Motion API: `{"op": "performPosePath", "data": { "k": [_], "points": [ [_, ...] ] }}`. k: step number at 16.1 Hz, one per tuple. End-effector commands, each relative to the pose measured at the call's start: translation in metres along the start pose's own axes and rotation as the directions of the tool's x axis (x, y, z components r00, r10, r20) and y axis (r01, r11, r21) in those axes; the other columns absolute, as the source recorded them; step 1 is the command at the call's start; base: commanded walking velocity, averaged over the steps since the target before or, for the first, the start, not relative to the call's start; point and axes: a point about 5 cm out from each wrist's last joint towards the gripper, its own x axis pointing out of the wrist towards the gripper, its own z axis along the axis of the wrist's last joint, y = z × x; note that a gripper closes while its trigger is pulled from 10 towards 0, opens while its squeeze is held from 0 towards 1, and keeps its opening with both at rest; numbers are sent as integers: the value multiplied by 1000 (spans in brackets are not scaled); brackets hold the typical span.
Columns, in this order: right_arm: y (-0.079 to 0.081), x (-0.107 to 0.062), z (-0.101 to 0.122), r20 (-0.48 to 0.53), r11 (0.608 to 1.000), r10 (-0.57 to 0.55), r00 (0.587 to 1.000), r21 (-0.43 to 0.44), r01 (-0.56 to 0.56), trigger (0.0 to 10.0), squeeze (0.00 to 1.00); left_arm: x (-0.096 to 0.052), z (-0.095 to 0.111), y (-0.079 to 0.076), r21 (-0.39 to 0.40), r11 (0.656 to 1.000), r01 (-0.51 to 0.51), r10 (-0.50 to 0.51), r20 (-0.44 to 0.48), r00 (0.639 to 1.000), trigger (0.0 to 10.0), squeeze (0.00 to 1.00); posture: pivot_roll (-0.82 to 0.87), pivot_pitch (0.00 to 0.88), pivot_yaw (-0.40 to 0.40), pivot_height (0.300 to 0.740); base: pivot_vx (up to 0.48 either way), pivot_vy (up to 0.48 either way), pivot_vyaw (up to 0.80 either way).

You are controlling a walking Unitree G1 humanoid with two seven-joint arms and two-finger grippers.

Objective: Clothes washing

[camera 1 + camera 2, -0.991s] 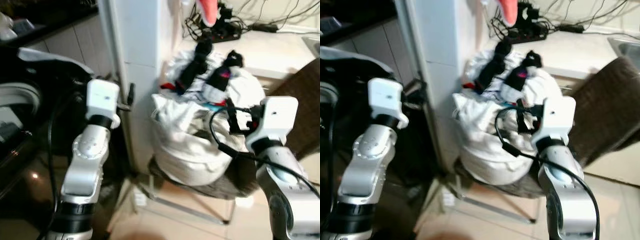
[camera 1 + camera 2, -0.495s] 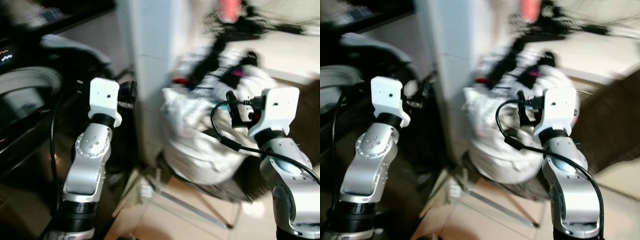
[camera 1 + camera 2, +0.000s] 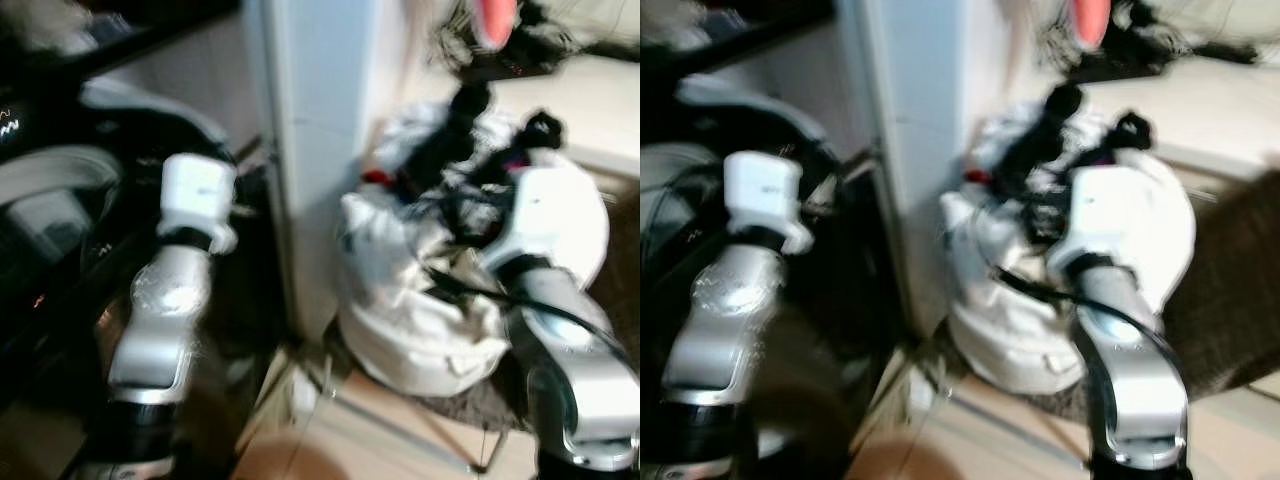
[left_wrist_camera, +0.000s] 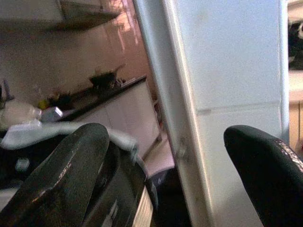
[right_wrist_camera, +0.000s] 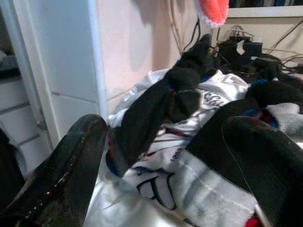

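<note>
A heap of laundry in a white bag (image 3: 420, 310) rests on a low metal stand. On top of the heap lie black garments (image 5: 163, 101) and white printed cloth (image 5: 208, 99). My right gripper (image 5: 165, 156) is open, with nothing between its fingers. It hovers close over the top of the heap (image 3: 455, 205). My left gripper (image 4: 180, 156) is open and empty. It is held up beside the white pillar (image 3: 320, 120), with the dark washing machine (image 3: 50, 210) to its left. Both eye views are blurred.
The pillar (image 4: 227, 71) separates the washing machine from the laundry. A counter behind the heap carries a power strip and tangled cables (image 5: 241, 47). Something pink (image 3: 497, 18) hangs above. A brown chair back stands at the right. Tiled floor (image 3: 330, 440) lies below.
The whole picture has shifted and blurred, so the camera has moved. My right gripper now sits closer to the top of the laundry heap. The left arm stays raised by the pillar.
</note>
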Motion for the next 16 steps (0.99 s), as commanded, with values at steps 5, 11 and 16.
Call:
{"op": "performPosePath", "data": {
  "k": [5, 11, 16],
  "points": [
    [-8, -4, 6, 36, 1000, -13, 999, 3, 13, 10000, 0, 1, 4, -8, -42, 999, 26, -25, 18, 1000, 10000, 0, -53, 0, 31, 740, 212, 0, 0],
    [-9, 2, 8, -24, 999, -15, 1000, 31, 16, 10000, 0, -2, 3, -6, -76, 994, 81, -80, 18, 997, 10000, 0, -35, 0, 16, 740, 0, 0, 0],
    [-12, 12, 22, 15, 1000, 20, 1000, -17, -20, 10000, 1000, 0, 1, 5, -33, 999, 27, -27, 2, 1000, 10000, 0, -31, 0, 5, 740, 0, 0, 0]
  ]
}}
